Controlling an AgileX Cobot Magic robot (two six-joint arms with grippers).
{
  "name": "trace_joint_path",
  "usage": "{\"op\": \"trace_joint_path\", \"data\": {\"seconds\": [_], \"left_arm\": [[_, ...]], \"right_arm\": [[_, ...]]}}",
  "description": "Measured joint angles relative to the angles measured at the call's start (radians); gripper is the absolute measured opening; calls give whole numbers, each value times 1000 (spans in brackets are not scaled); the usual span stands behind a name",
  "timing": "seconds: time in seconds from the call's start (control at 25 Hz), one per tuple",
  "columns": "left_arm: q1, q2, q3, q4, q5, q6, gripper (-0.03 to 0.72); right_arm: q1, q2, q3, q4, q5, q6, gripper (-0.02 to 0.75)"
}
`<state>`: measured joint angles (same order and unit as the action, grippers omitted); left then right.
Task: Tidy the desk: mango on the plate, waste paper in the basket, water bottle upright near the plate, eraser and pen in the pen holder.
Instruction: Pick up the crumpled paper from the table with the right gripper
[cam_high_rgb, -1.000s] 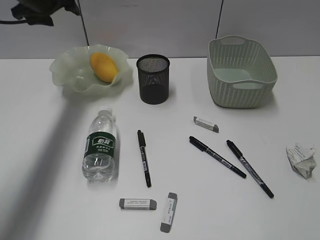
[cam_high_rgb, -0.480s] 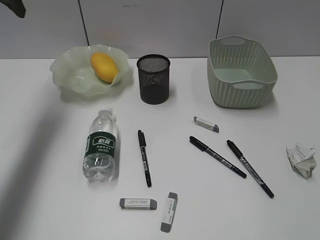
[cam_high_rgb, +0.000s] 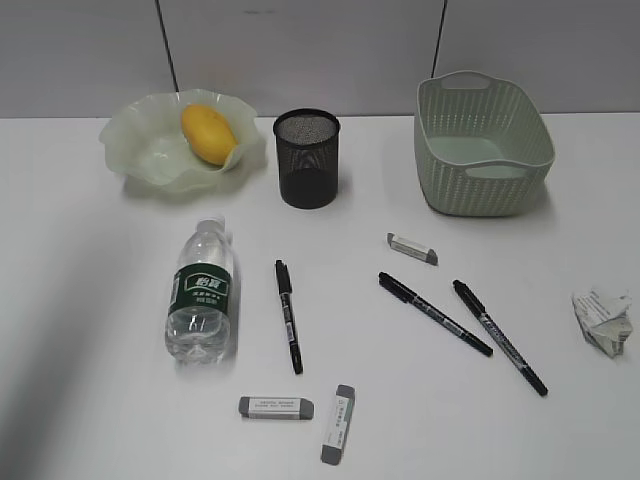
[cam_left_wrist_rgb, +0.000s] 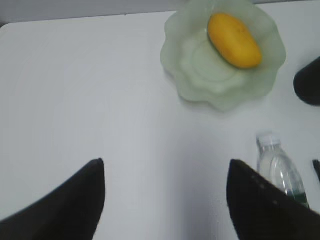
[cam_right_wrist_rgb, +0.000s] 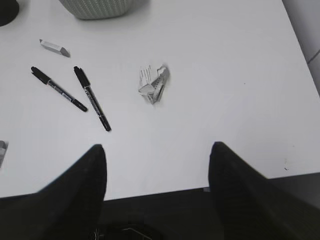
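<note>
The smooth yellow-orange mango is already lying in the ruffled translucent green plate. The clear plastic water bottle is lying flat on the white desk, awaiting uprighting. The crumpled waste paper is sitting outside the woven-pattern basket. The left gripper and right gripper are both hovering with jaws spread, empty.

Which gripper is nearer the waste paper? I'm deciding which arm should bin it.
Right. The right gripper hangs open over the desk's right part, the waste paper just ahead of it. The left gripper is open near the plate, paper out of its view.
</note>
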<state>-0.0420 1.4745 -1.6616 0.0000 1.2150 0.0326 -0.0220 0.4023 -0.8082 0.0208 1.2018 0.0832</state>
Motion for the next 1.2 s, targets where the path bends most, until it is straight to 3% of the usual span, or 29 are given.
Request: {"op": "trace_joint_path", "data": {"seconds": [0.24, 0.56, 0.76, 1.2], "left_arm": [[0, -291, 242, 0, 5, 2, 571], [0, -704, 517, 7, 7, 3, 571], [0, -935, 685, 9, 9, 3, 571], [0, -1394, 1038, -105, 12, 3, 559]], "right_arm": [[0, 324, -144, 32, 5, 8, 508], [0, 695, -163, 84, -2, -10, 508], [0, 869, -163, 85, -101, -27, 507], [0, 1177, -164, 82, -296, -39, 488]]}}
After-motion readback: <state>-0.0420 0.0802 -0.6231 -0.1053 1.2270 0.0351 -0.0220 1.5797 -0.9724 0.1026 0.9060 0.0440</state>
